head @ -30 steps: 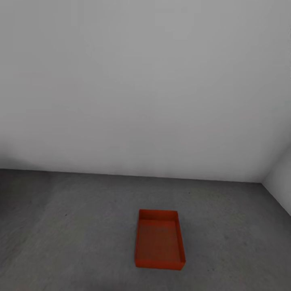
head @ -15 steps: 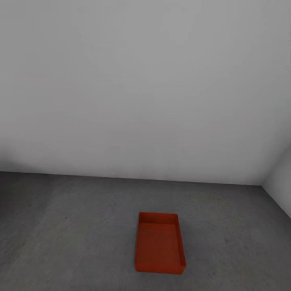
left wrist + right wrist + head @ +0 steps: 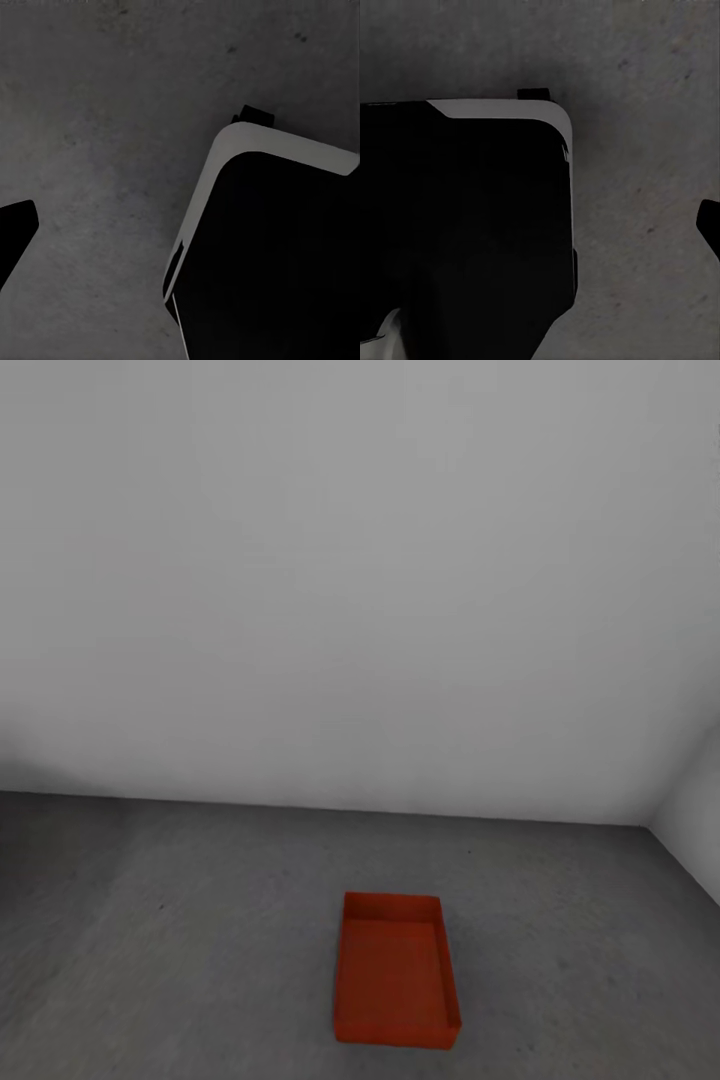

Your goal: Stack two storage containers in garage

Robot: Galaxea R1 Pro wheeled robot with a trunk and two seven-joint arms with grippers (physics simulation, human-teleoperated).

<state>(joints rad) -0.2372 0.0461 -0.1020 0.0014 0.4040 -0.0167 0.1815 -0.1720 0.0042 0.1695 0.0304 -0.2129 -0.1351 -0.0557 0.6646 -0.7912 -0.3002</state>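
One orange-red storage container (image 3: pixel 396 972) is seen in the head view, set flat on the dark grey floor (image 3: pixel 180 950) of the garage, open top up, nothing seen inside. It is placed well clear of the white back wall (image 3: pixel 360 580), nearer the right-hand corner, long side running away from the camera. In both wrist views the floor is seen past a dark, white-edged robot body (image 3: pixel 262 247). Neither gripper's jaw state can be told from these views.
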